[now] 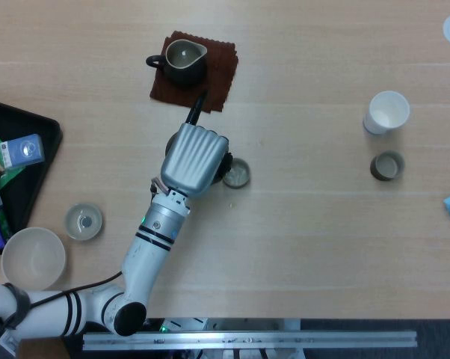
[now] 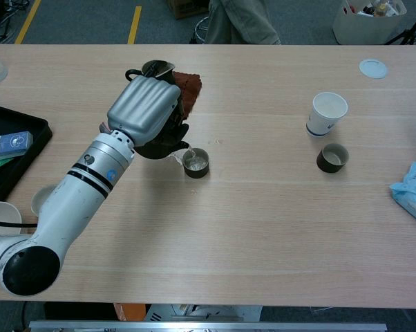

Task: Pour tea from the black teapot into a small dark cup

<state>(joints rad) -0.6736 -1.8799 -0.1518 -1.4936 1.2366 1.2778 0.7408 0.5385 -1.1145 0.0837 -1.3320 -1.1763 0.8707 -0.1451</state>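
The left hand point(image 2: 144, 111) sits left of the middle of the frame, wrapped around the black teapot point(image 2: 161, 141). The pot is tipped, and its spout hangs right over the small dark cup point(image 2: 195, 162). A thin bit of tea runs into the cup. Above them, a dark pitcher point(image 1: 182, 61) stands on a brown cloth point(image 1: 217, 75). A paper cup point(image 2: 327, 113) stands far to the right.
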